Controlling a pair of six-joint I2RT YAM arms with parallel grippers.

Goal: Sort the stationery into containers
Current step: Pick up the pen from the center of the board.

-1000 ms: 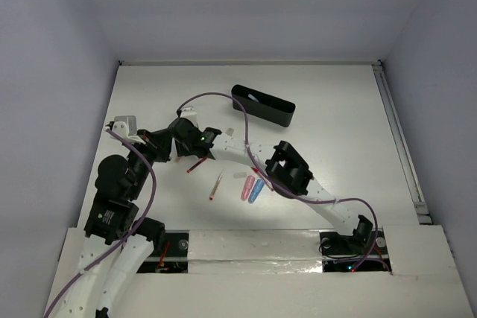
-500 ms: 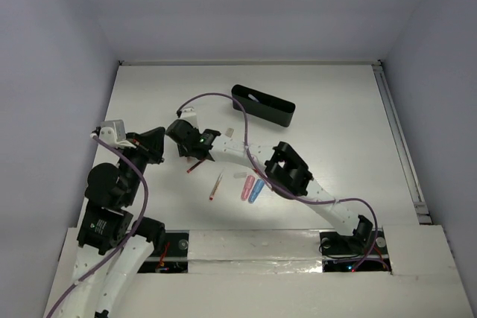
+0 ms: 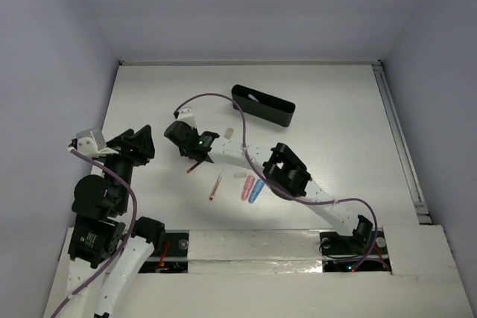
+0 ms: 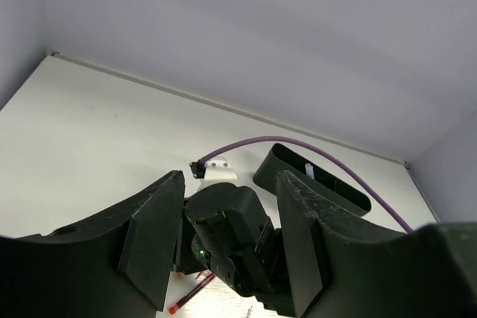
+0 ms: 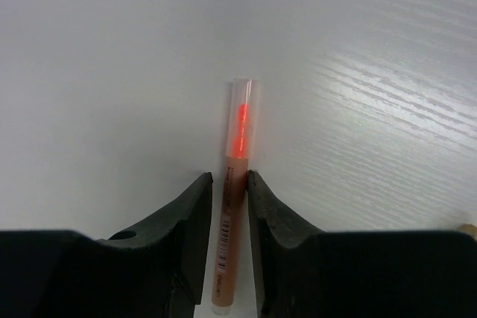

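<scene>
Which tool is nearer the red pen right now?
Right. The right tool straddles the red pen; the left tool sits well clear, over on the left side.

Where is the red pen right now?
Top view, left of centre: the red pen lies between the right gripper's jaws, another slim pen its nearest neighbour.

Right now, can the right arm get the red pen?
Probably yes. The right pincer has a finger close on each side of the red pen, which lies flat on the table. The left pincer sits open, well apart, so nothing blocks the grasp.
</scene>
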